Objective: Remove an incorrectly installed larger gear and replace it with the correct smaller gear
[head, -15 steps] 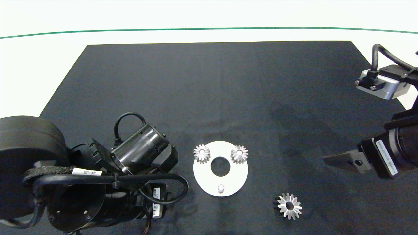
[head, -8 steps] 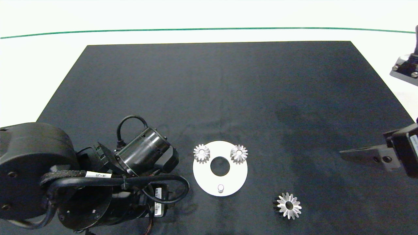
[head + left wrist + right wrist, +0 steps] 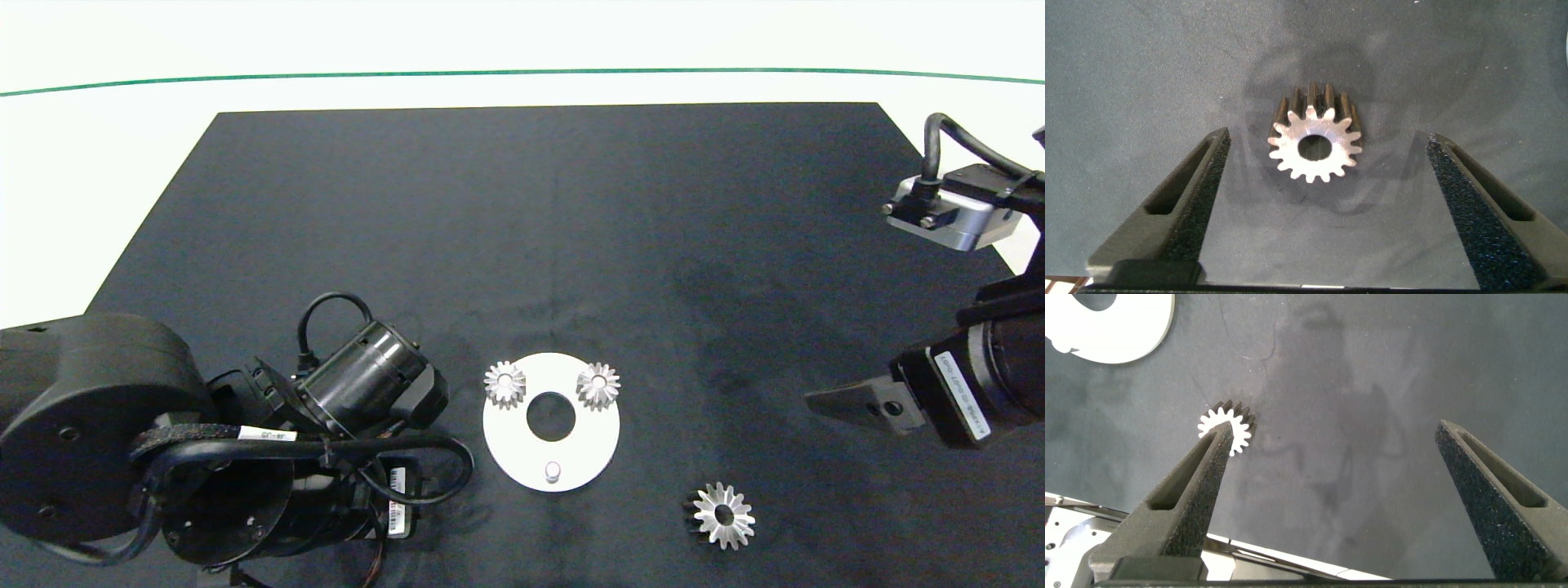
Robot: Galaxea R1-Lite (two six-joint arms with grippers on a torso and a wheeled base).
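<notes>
The black mat (image 3: 522,245) covers most of the white table (image 3: 82,163), and everything lies on it. My left arm (image 3: 163,457) is the biggest thing in the head view, at the near left side, and it hides the gear under it.

My right arm (image 3: 980,384) enters from the right edge, well apart from the plate. The right gripper (image 3: 1331,498) hangs over the bare mat with its fingers (image 3: 1184,498) spread wide and nothing between them.

My left gripper (image 3: 1327,212) points down at the mat, with its fingers (image 3: 1180,204) released and wide apart. The small gear (image 3: 1315,147) lies flat on the mat between them, and neither finger touches it.

The white round plate (image 3: 506,457) lies near the middle, just right of my left arm. It has a round hole in its centre.

The large gear (image 3: 723,514) lies flat on the mat, to the near right of the plate and apart from it.

Two bevel gears (image 3: 504,384) sit on the far part of the plate, one on the left and one on the right.

A short bare peg (image 3: 553,470) stands on the near part of the plate.
</notes>
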